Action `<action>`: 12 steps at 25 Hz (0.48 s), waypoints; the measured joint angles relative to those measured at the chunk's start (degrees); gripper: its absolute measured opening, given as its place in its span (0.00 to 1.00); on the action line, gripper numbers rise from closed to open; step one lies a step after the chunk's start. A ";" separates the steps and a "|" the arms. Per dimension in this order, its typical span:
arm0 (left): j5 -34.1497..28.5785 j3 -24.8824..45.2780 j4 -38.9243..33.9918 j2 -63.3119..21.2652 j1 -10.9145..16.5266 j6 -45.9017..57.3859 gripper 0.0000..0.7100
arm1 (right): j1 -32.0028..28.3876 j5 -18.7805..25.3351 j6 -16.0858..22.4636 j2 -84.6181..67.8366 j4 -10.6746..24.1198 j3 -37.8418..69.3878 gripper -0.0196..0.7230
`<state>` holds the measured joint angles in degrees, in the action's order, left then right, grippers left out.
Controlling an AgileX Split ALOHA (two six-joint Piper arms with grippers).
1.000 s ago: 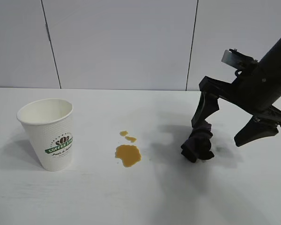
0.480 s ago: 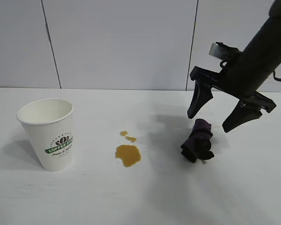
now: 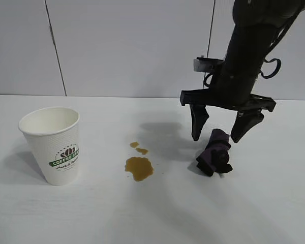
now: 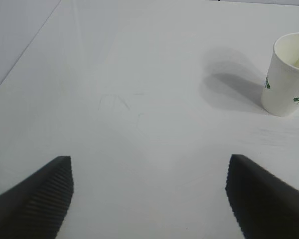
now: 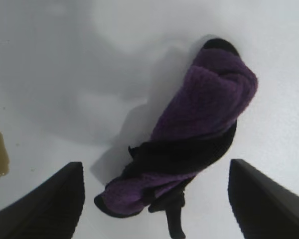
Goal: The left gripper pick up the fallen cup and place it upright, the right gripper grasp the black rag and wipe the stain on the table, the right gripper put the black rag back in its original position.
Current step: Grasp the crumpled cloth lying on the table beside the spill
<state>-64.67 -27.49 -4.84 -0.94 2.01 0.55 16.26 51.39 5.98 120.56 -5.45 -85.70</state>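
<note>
Now right end effector released, straddling black rag, cup upright.

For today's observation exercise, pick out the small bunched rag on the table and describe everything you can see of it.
The small bunched black-and-purple cloth rag lies crumpled on the plain white tabletop, to the right of the amber-brown liquid stain and apart from it. It looks like soft, fuzzy fabric: purple folds wrapped by a black band, with a thin black end sticking out. It is dry-looking and unspread. The right gripper hangs above it, black fingers open on either side, not touching it.
</note>
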 joint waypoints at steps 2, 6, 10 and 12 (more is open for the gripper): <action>0.00 0.00 0.00 0.00 0.00 0.00 0.85 | 0.00 0.00 0.00 1.46 0.27 0.00 0.76; 0.00 0.00 0.00 0.00 0.00 0.00 0.85 | 0.00 -0.32 0.72 2.98 0.27 0.00 0.69; 0.00 0.00 0.00 0.00 0.00 0.00 0.85 | 0.00 -0.37 1.42 2.98 0.27 -0.43 0.25; 0.00 0.00 0.00 0.00 0.00 0.00 0.85 | 0.00 -0.08 1.46 2.98 0.27 -1.43 0.14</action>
<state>-64.67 -27.49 -4.84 -0.94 2.01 0.55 16.26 51.31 7.44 123.54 -5.18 -87.13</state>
